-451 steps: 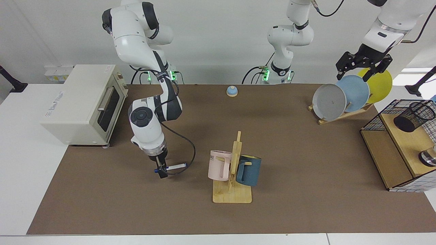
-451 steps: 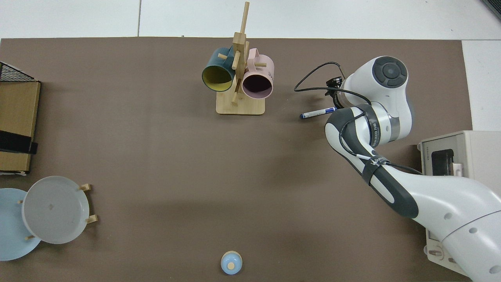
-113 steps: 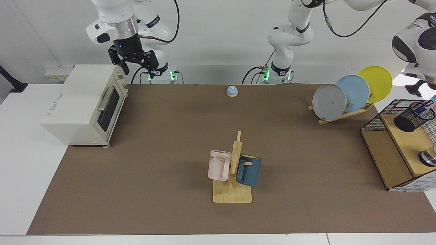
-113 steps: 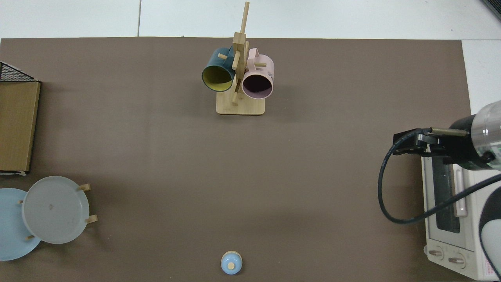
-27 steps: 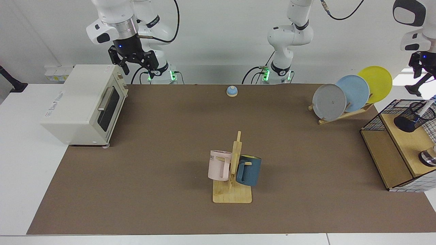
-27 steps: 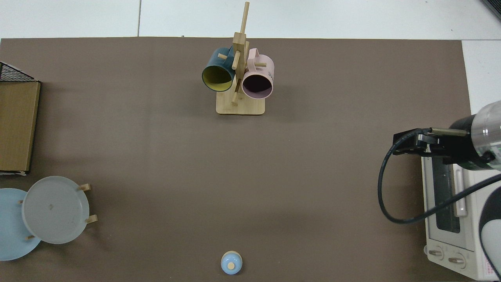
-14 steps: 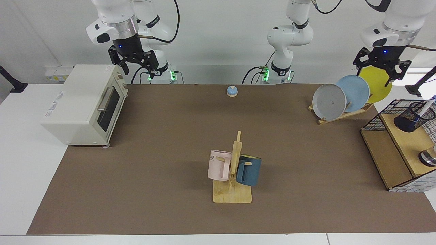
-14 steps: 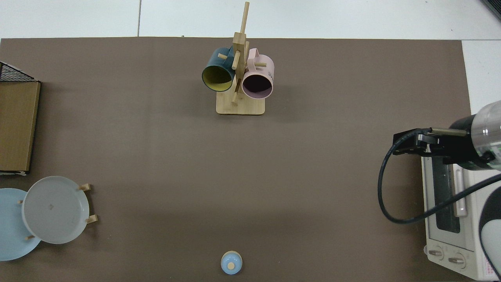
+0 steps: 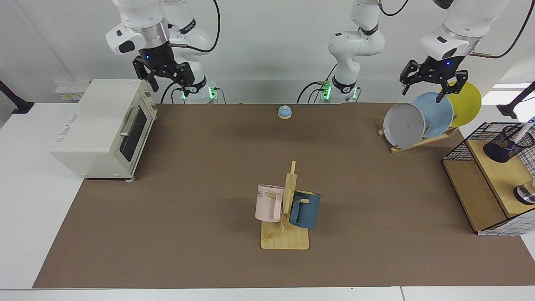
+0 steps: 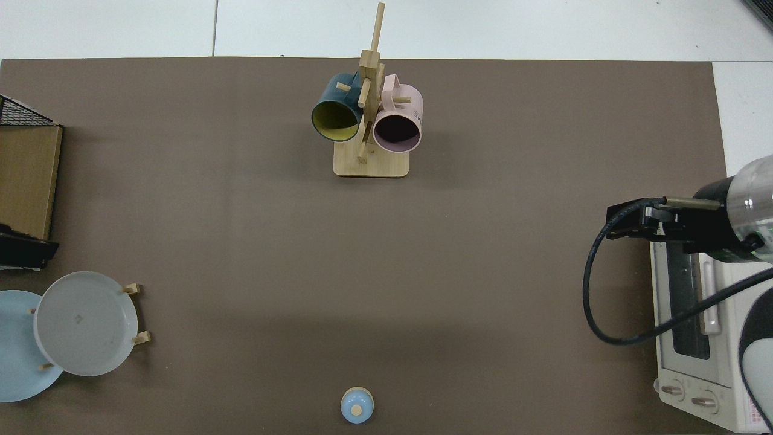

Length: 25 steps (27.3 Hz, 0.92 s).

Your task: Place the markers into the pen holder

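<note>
Now the left gripper (image 9: 429, 83) has swung away from the wire basket (image 9: 459, 147) and hangs over the plates (image 9: 434, 113), jaws wide open and holding nothing. Above the toaster oven (image 9: 100, 125), the right gripper (image 9: 165, 78) waits, jaws open and empty too. On the basket's wooden shelf, the pen holder (image 9: 503, 145) has the marker (image 9: 520, 133) standing in it, leaning on the rim. No other marker lies on the desk (image 9: 209, 167), so the job looks done.

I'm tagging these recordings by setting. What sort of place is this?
Most likely a robotics lab set up as a mock kitchen. Two white arms stand at a brown-matted table, the left gripper and right gripper both raised and open, among a toaster oven, a mug tree and a plate rack.
</note>
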Each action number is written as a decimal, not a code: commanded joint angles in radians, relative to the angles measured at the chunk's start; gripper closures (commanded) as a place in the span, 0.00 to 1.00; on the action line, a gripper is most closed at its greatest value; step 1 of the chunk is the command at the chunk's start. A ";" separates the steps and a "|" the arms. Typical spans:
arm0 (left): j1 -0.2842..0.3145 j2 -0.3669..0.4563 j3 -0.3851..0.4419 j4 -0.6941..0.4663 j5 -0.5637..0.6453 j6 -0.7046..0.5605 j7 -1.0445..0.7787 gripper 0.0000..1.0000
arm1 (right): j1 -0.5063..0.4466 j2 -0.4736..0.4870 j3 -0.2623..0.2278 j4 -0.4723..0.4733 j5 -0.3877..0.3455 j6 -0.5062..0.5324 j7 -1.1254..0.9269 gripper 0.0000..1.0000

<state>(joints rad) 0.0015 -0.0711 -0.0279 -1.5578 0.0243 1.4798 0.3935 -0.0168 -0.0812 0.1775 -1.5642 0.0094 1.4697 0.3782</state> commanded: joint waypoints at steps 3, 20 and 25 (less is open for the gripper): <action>-0.006 0.057 0.013 0.114 -0.050 -0.073 -0.022 0.00 | -0.012 0.005 0.007 0.012 0.015 -0.005 0.016 0.00; 0.005 0.097 0.020 0.203 -0.038 -0.116 -0.084 0.00 | -0.012 0.005 0.007 0.012 0.015 -0.005 0.016 0.00; 0.005 0.094 0.020 0.199 -0.037 -0.119 -0.084 0.00 | -0.012 0.005 0.007 0.012 0.015 -0.005 0.016 0.00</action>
<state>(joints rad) 0.0053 0.0179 -0.0097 -1.3841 -0.0077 1.3930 0.3225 -0.0168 -0.0812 0.1775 -1.5642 0.0094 1.4697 0.3782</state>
